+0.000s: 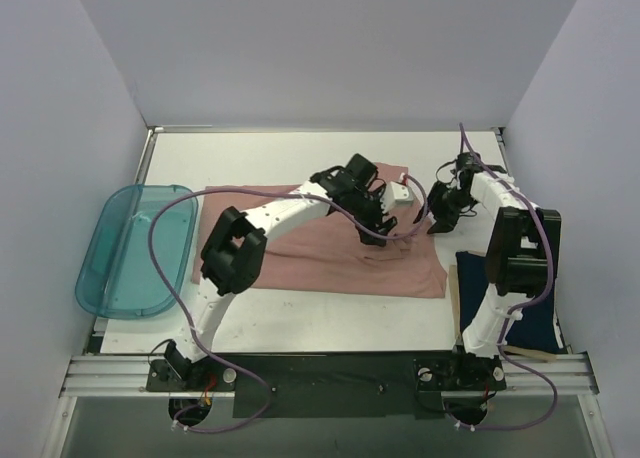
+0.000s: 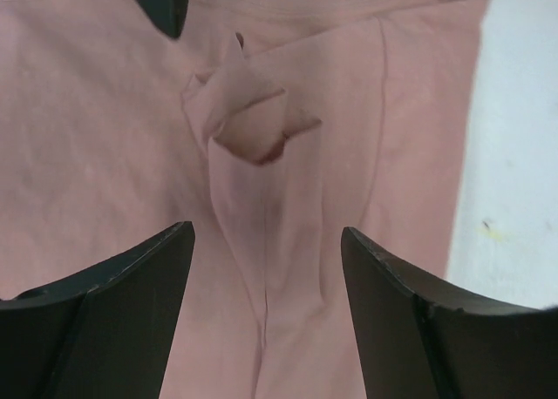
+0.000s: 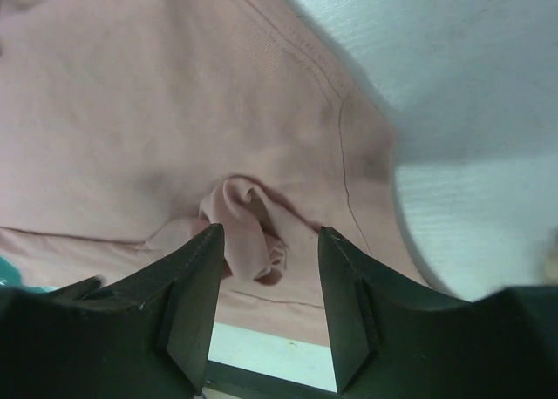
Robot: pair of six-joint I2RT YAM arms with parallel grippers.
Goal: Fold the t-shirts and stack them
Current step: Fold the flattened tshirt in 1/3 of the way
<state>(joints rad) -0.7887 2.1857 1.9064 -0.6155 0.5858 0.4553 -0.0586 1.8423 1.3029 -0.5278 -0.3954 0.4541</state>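
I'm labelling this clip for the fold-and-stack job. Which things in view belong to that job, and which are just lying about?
Part of the job:
- pink t-shirt, spread out in the middle
- navy t-shirt, at the near right

Just lying about:
- teal tray, off to the left, with nothing in it
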